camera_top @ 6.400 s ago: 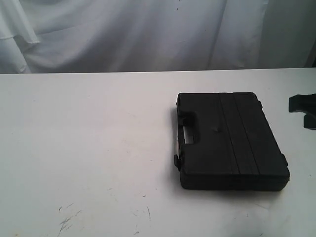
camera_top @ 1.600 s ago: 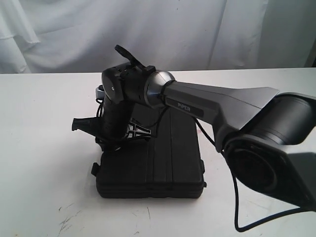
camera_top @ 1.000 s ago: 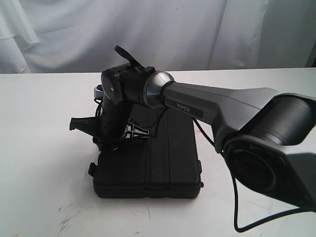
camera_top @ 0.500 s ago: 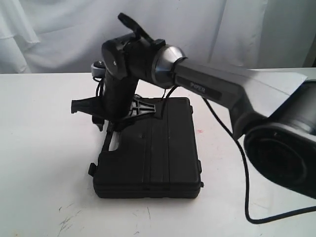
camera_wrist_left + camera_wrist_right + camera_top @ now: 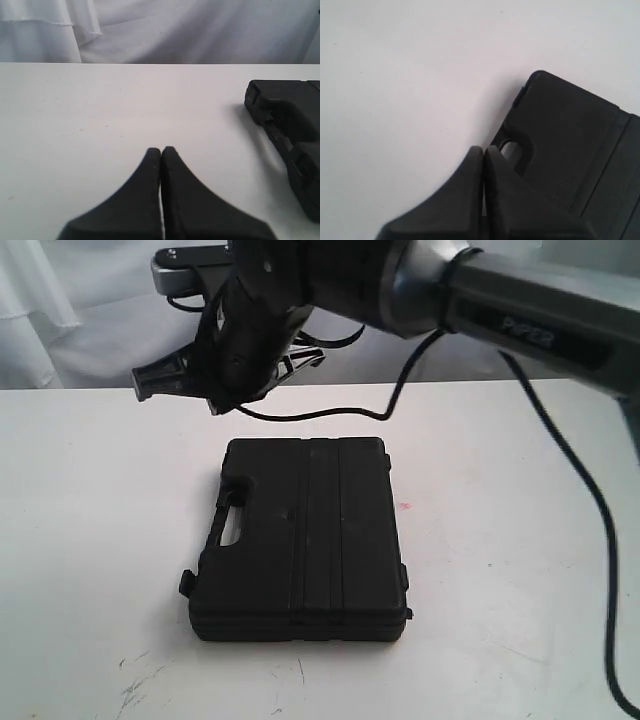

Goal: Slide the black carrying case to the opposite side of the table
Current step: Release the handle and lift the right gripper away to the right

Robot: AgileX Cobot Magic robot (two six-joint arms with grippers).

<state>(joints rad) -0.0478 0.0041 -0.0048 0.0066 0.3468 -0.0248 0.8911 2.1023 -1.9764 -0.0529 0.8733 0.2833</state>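
White cloth (image 5: 70,310) hangs behind my bench (image 5: 90,520). I see the case (image 5: 310,540) lying flat near the middle of the exterior frame, handle cut-out facing left. My right hand (image 5: 484,149) hovers clear above it, fingers pressed together, empty. My left hand (image 5: 161,150) is likewise closed, over bare bench near the case.

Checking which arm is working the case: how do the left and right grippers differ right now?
The right gripper hangs above the case, near its handle end, touching nothing; the left gripper sits low over the table, with the case off to one side. The right arm fills the exterior view; the left gripper does not show there. Shared: both have jaws shut and empty.
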